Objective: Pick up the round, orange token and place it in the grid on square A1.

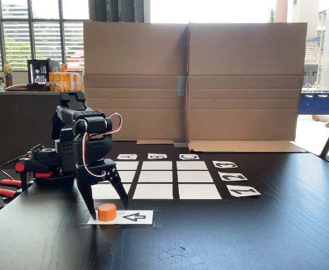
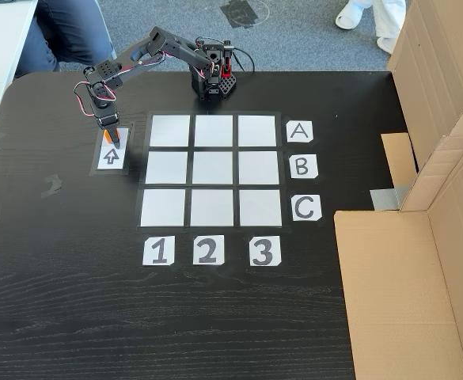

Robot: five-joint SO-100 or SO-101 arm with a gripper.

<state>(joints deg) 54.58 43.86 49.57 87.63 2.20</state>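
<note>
The token (image 1: pixel 107 212) stands on the arrow card (image 1: pixel 131 217), just beside the grid (image 2: pixel 214 169) on the black counter (image 2: pixel 73 301). The gripper (image 1: pixel 109 212) is open, its fingers down on both sides of the token. Square A1 (image 2: pixel 170 131) is bare. Cardboard walls (image 1: pixel 192 79) stand behind the grid, edge to edge.

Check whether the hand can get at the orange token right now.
Probably yes: the hand is open and already straddles the token on the arrow card, with nothing between them.
</note>
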